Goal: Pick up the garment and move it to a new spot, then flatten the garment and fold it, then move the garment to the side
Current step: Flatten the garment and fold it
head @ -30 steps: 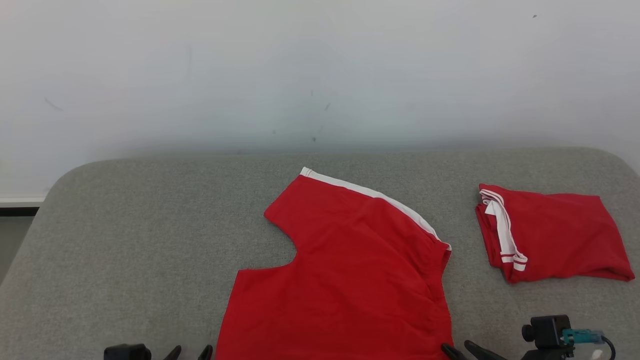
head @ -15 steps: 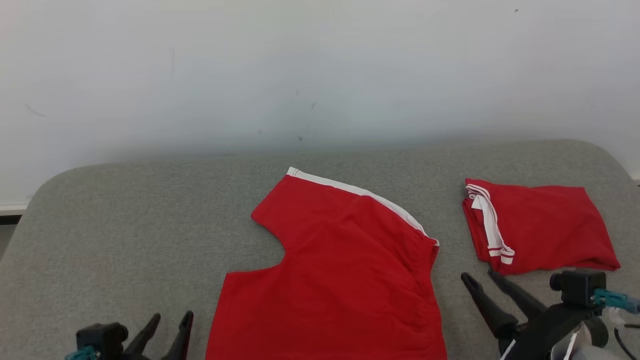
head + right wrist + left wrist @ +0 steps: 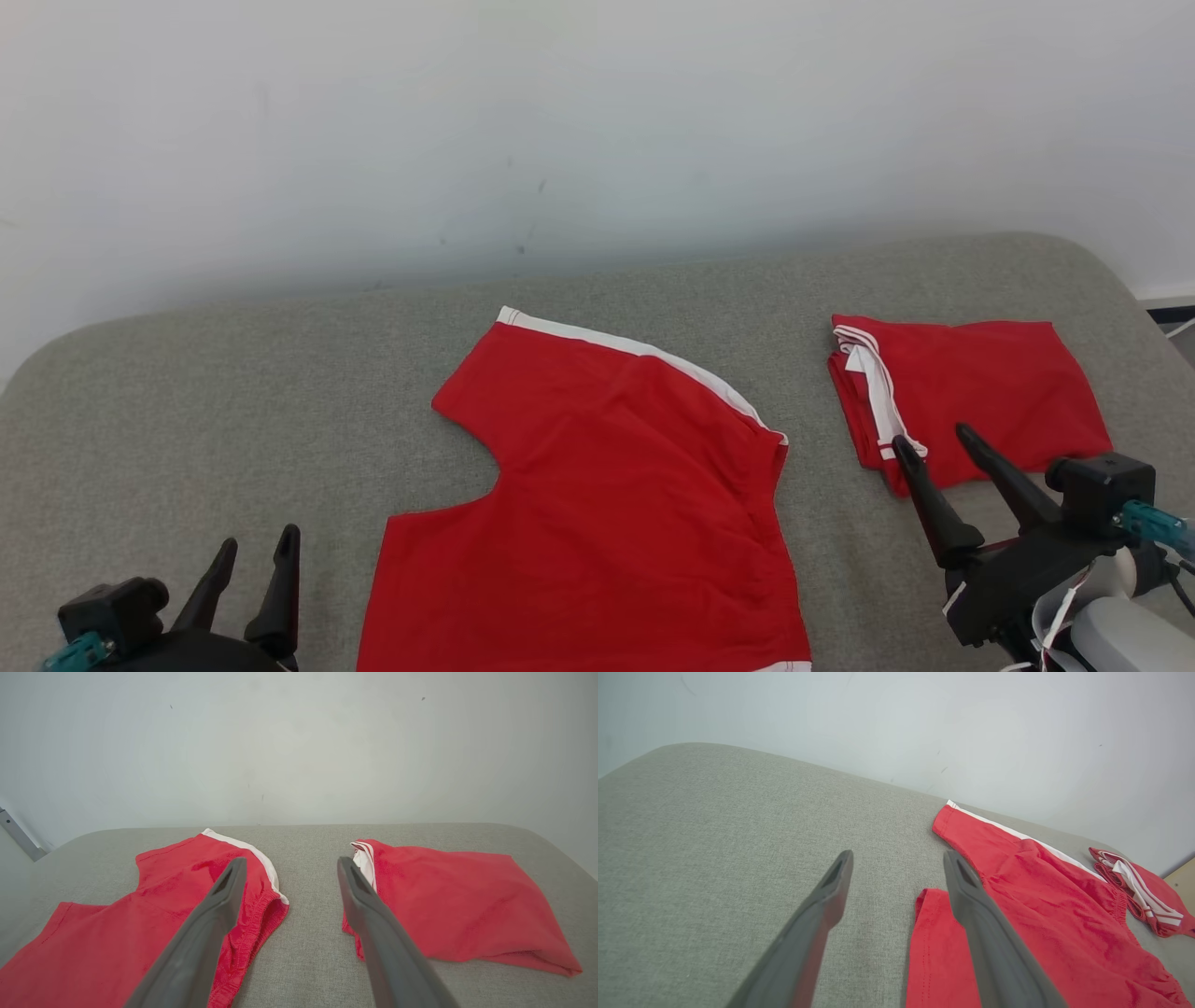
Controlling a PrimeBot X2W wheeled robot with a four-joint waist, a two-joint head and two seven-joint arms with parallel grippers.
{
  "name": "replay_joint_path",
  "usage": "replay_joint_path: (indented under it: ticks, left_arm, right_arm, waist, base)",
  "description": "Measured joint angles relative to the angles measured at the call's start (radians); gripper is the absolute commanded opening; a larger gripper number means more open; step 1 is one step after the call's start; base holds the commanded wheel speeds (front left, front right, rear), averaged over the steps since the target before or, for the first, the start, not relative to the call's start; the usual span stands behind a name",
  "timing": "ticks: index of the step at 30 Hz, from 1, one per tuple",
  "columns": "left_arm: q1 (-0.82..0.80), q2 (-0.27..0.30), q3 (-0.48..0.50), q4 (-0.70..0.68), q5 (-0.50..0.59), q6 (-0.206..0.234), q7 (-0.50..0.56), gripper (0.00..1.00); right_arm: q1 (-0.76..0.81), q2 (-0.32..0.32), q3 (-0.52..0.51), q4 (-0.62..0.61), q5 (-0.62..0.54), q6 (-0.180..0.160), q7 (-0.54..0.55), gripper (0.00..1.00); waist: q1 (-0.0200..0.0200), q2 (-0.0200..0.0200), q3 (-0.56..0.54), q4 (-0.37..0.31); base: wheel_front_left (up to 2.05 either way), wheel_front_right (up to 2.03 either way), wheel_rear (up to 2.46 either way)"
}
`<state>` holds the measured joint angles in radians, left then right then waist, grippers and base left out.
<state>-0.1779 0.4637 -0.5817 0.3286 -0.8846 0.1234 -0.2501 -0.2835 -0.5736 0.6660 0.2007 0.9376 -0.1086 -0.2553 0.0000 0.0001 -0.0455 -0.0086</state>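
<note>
Item: red shorts (image 3: 607,485) with white side stripe, spread flat at the middle of the grey worktop (image 3: 187,420). Waistband along the right edge, leg openings and crotch notch facing left, longer span running near to far, near edge cut off in the head view. Left end effector (image 3: 260,541): fingers parted, empty, just beside the near left leg hem. Right end effector (image 3: 930,436): fingers parted, empty, right of the waistband, over the strip of worktop between the shorts and the second item. Second item: folded red garment (image 3: 971,401), far right, apart from the shorts, probably finished. Judged: shorts flanked on both sides, about equally near either arm, so a two-armed grasp is likely.
</note>
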Motion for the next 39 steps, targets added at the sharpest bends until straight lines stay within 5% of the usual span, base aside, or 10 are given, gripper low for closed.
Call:
replay_joint_path:
  ticks: [14,39]
  left_arm:
    - [0.087,-0.09,0.177,-0.028,0.171,0.001,0.0,1.0]
    - [0.156,-0.171,0.288,-0.077,0.389,0.001,0.0,1.0]
  right_arm:
    - [0.082,0.063,-0.137,0.008,-0.164,-0.016,0.0,1.0]
    - [0.156,0.172,-0.28,0.02,-0.349,-0.016,0.0,1.0]
  waist:
    - [0.0,0.0,0.005,-0.013]
    - [0.0,0.0,0.017,-0.021]
  base:
    - [0.0,0.0,0.0]
    - [0.0,0.0,0.0]
